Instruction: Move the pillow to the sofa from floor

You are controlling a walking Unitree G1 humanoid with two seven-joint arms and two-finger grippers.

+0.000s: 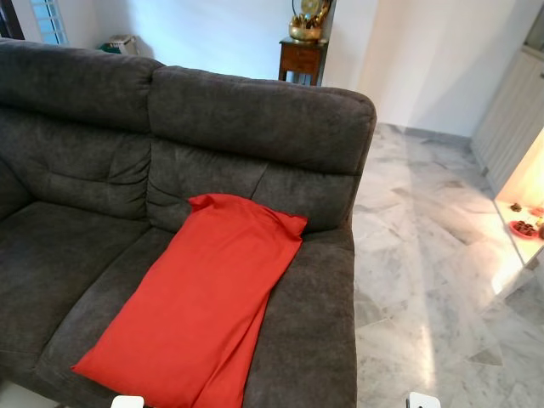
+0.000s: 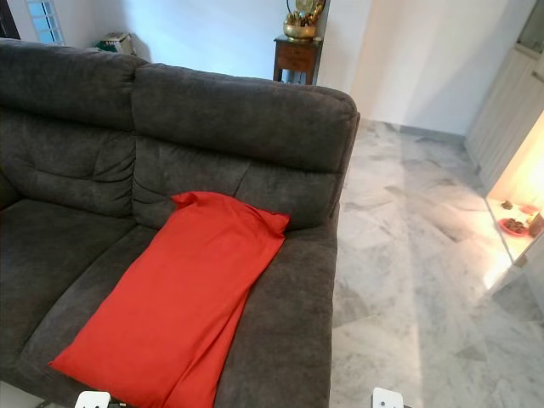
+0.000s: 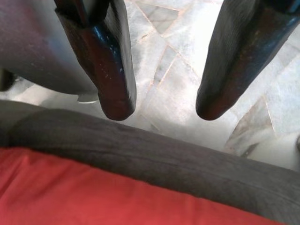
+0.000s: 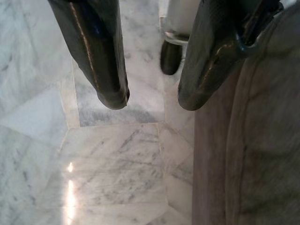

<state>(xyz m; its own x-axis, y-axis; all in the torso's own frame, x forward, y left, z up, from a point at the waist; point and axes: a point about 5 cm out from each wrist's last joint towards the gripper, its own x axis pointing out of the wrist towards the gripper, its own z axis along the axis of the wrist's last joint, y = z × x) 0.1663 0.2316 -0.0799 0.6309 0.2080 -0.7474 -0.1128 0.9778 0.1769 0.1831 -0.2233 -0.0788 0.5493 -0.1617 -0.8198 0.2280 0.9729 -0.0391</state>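
A long red pillow (image 1: 202,297) lies flat on the right seat of the dark grey sofa (image 1: 255,127), its far end resting against the backrest. In the left wrist view my left gripper (image 3: 161,110) hangs open just over the sofa's front edge (image 3: 154,159), with the red pillow (image 3: 93,197) below it and nothing between the fingers. In the right wrist view my right gripper (image 4: 152,103) is open over the marble floor (image 4: 117,154), beside the sofa's side (image 4: 253,154), holding nothing.
Marble floor (image 1: 433,255) stretches to the right of the sofa. A wooden side table (image 1: 302,59) with a brass ornament stands behind the sofa against the white wall. A lit low shelf (image 1: 523,225) with small items is at the far right.
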